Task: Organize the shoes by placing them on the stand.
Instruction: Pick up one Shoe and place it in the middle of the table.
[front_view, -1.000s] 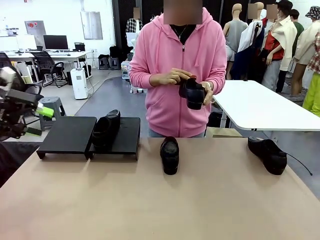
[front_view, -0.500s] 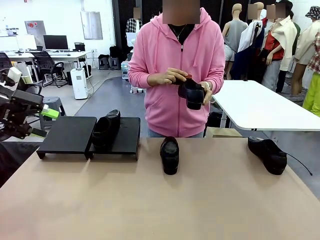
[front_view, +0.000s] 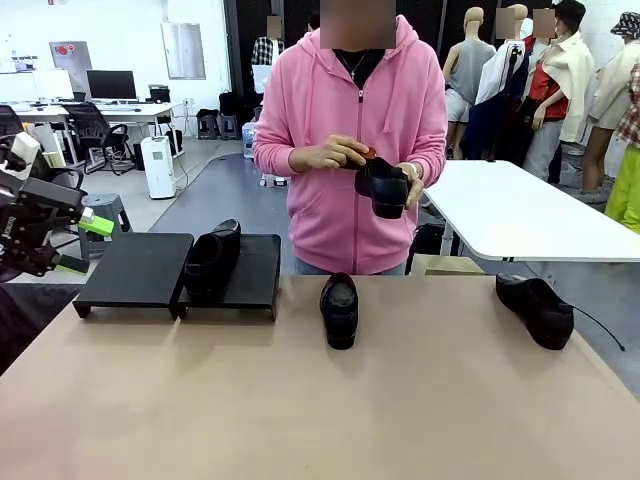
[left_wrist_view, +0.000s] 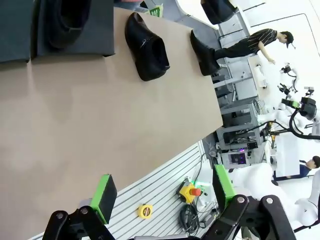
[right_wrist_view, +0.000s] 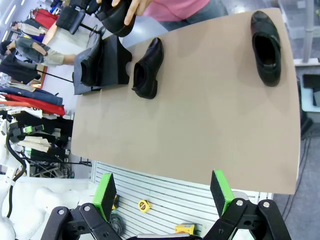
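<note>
Stand (front_view: 135, 265), left, bears one shoe (front_view: 212, 258); centre shoe (front_view: 339, 308), right shoe (front_view: 535, 308) lie on table (front_view: 300, 400); fourth shoe (front_view: 385, 188) in hand (front_view: 330, 155); left gripper (front_view: 85, 245), right gripper (right_wrist_view: 162, 192) gape empty.

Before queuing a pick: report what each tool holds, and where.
Nothing in left tool or right tool, both open. The person's hands hold one shoe by top and side.

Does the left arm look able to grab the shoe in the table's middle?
Probably yes: the left gripper hangs open, and the middle shoe lies apart from the stand, unobstructed.

One shoe (front_view: 211, 260) on stand (front_view: 135, 266), middle shoe (front_view: 339, 308) and right shoe (front_view: 536, 308) on table (front_view: 300, 410)
</note>
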